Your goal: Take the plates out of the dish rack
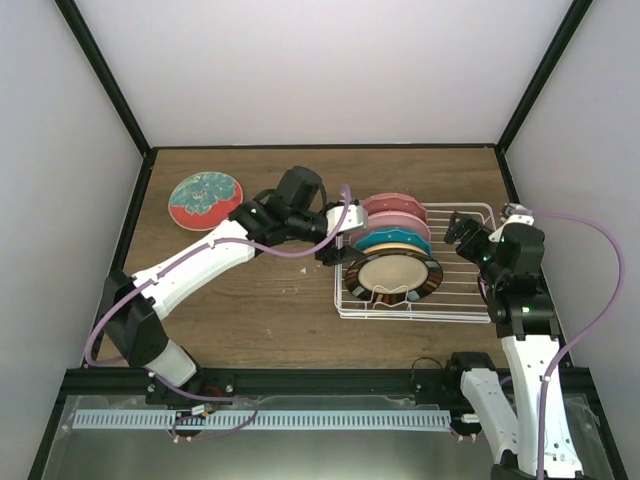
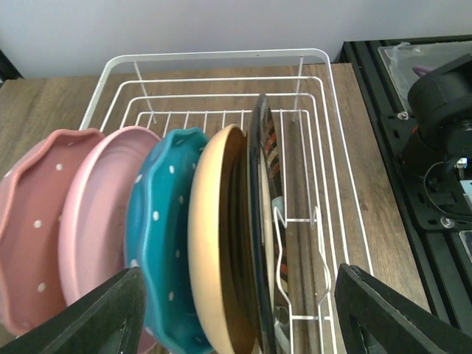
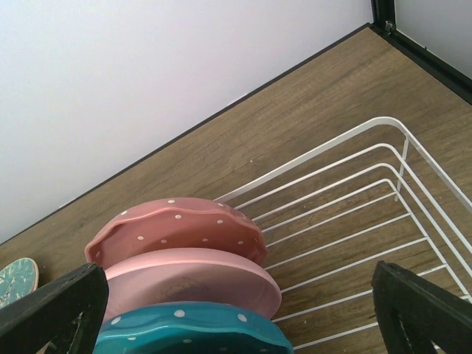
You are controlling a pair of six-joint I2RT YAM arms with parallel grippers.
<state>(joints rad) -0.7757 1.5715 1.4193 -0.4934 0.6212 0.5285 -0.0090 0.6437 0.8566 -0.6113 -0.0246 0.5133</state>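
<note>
One red plate [image 1: 205, 200] lay flat on the desk [image 1: 250, 300], far left; the others stood on edge in the rack [image 1: 470, 312].

Top view: the left end effector [image 1: 335, 250] sat at the rack's left side, and the right end effector [image 1: 462, 232] was over its far right corner.

Left wrist view: fingers spread, empty, facing the rims of the teal plate [image 2: 166, 221] and the dark plate [image 2: 258, 184].

Right wrist view: fingers spread, empty, to the right of the pink plates [image 3: 181, 228].

Step judged: choosing a second plate. The next move would call for pinching one rim only, then lifting clear of the dividers.
</note>
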